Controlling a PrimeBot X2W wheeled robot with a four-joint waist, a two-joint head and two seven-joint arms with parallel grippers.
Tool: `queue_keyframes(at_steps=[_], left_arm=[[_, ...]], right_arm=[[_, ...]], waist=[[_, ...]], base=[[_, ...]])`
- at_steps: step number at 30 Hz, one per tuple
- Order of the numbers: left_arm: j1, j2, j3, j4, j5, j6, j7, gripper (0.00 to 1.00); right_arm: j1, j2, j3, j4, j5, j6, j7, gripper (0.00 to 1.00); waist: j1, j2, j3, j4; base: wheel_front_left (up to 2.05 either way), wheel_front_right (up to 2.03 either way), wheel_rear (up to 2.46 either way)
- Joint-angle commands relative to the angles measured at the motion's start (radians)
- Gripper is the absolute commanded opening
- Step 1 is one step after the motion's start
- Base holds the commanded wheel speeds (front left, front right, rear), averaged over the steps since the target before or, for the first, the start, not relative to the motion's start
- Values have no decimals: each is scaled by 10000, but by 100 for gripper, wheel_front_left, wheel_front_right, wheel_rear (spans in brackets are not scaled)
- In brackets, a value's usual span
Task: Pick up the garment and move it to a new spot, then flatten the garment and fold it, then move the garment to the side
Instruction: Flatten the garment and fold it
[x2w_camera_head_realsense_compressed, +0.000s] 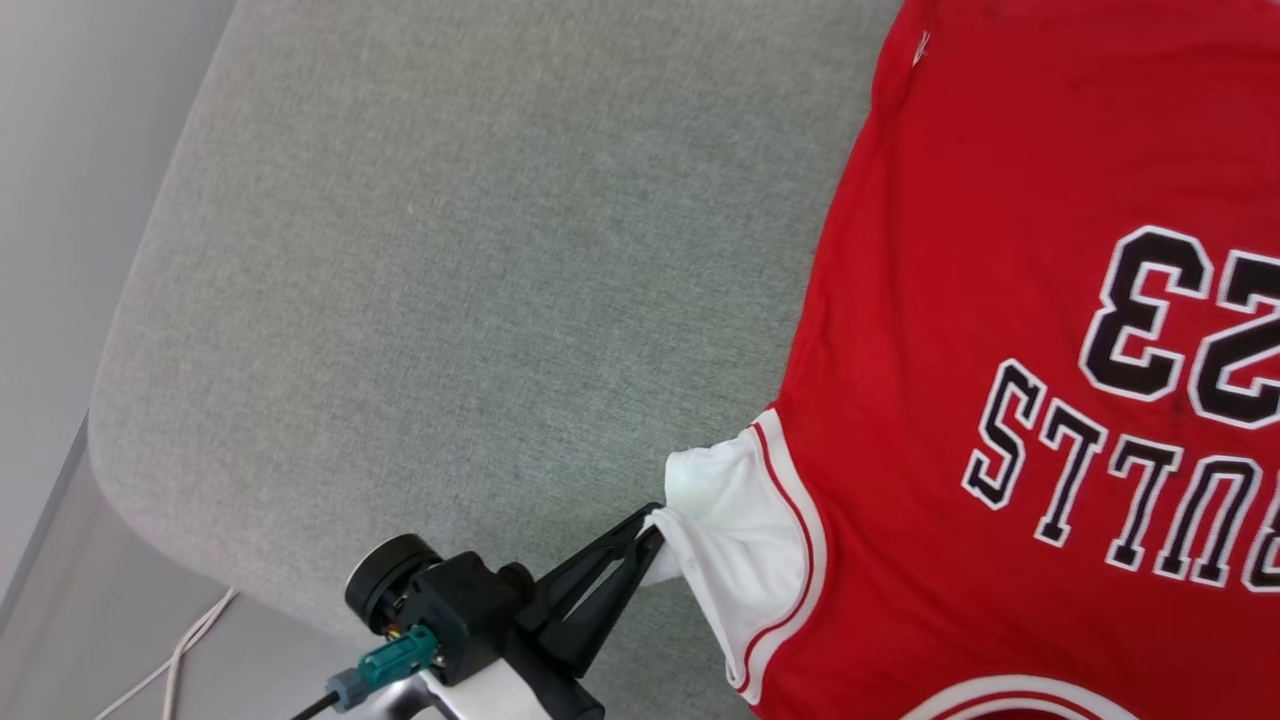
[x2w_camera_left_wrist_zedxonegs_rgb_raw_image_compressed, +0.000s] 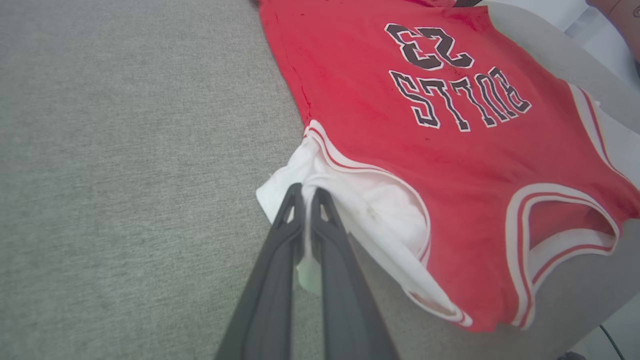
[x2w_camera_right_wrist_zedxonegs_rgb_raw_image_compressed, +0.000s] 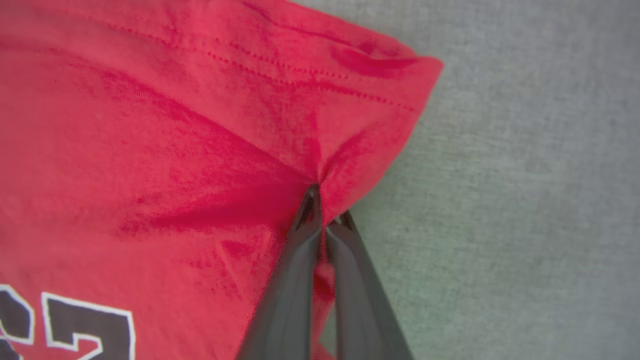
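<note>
Garment (x2w_camera_head_realsense_compressed: 1000, 250) lay printed side up on the grey fabric bench (x2w_camera_head_realsense_compressed: 450, 250), mostly spread, collar end towards the robot and hem at the far side.

Left claw (x2w_camera_head_realsense_compressed: 655, 530) was clamped on the edge of the white sleeve (x2w_camera_head_realsense_compressed: 730, 520), with a fold of cloth squeezed between its fingers in the left wrist view. Right claw (x2w_camera_right_wrist_zedxonegs_rgb_raw_image_compressed: 325, 205) was closed on the red hem corner (x2w_camera_right_wrist_zedxonegs_rgb_raw_image_compressed: 370, 100), where the fabric puckered into the pinch.

My read: two-point hold was set, so this was a lift or tension move to relocate or flatten.

Notes for doing it well:
- Raise both claws together, so the load doesn't land on one pinch.
- The sleeve bite looked shallow, so go slow. A jerk could strip it.
- Sleeve plus hem corner looked like an off-axis hold. Expect the body to hang skewed, so keep it low and drag rather than carry high.
- Draw the claws apart until the wrinkles at the hem pinch go, no further.
- The sleeve was bunched and will need its own smoothing pass.
</note>
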Motion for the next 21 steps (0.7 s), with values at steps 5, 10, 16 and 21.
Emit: queue_keyframes(at_steps=[5,10,16,21], left_arm=[[530,358,377,130,-396,324,-37,0],[976,558,662,332,-721,524,-103,0],[1483,851,957,378,-907,911,-167,0],[1697,929,1141,415,-971,1163,-219,0]], right_arm=[[2270,141,135,356,606,-5,-271,0],[3669,25,750,-52,1505,-4,-652,0],[5431,-71,1280,-1137,2844,-4,-1098,0],[6879,-135,1240,-2037,3494,-4,-1361,0]], waist=[[-1,0,-1623,-1230],[-1,0,-2620,-2011],[-1,0,-3514,-2985],[-1,0,-3918,-3614]], base=[[0,0,0],[0,0,0],[0,0,0],[0,0,0]])
